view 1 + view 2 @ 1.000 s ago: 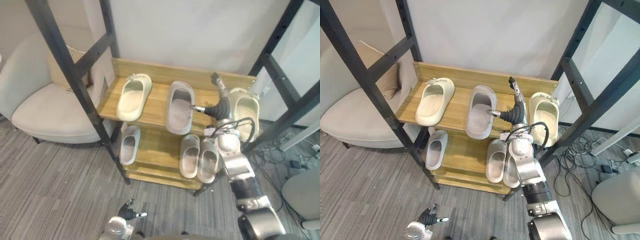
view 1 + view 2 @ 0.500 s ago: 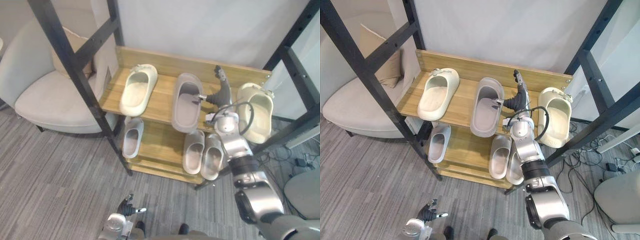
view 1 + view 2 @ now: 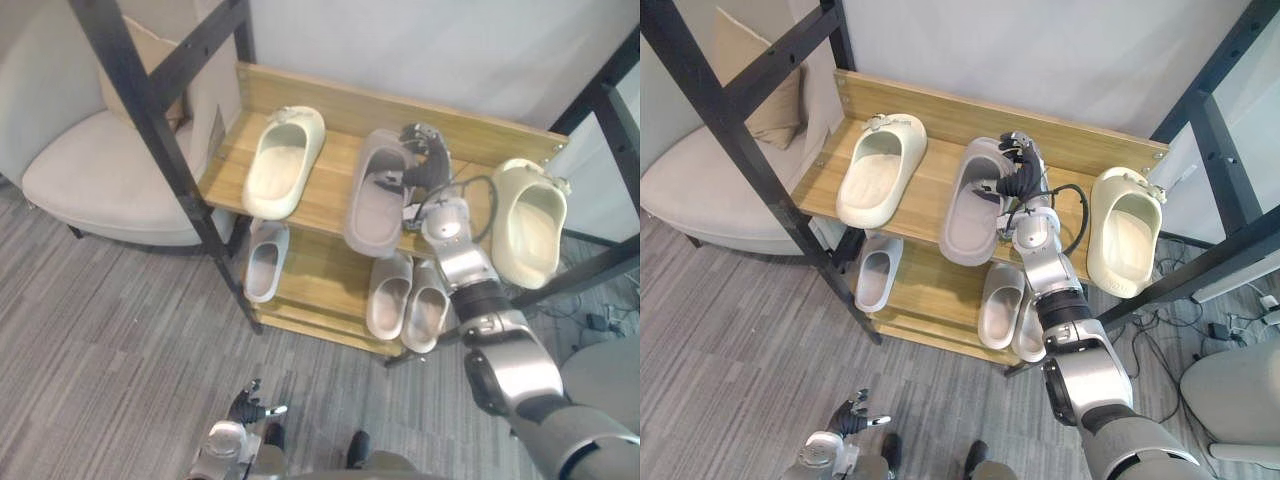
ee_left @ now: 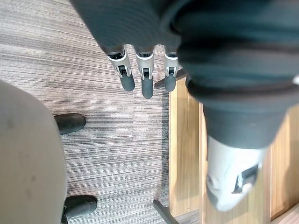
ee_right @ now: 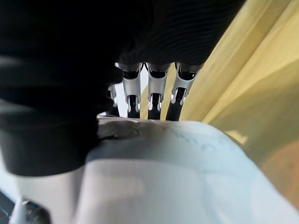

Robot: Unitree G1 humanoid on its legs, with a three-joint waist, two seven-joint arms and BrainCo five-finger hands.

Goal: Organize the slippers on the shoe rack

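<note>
the right hand [image 3: 1014, 172], straight-fingered beside the grey slipper [image 3: 968, 218] on the shoe rack's top shelf [image 3: 922, 200] a second ago, now curls over its strap, apparently ready to shift it, while the left hand [image 4: 143, 83] hangs low, fingers relaxed.

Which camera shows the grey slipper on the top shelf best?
The right eye view: the grey slipper shows nearly whole, the right hand gripping its toe band. The left eye view shows the same; the right wrist view shows its pale upper up close.
</note>
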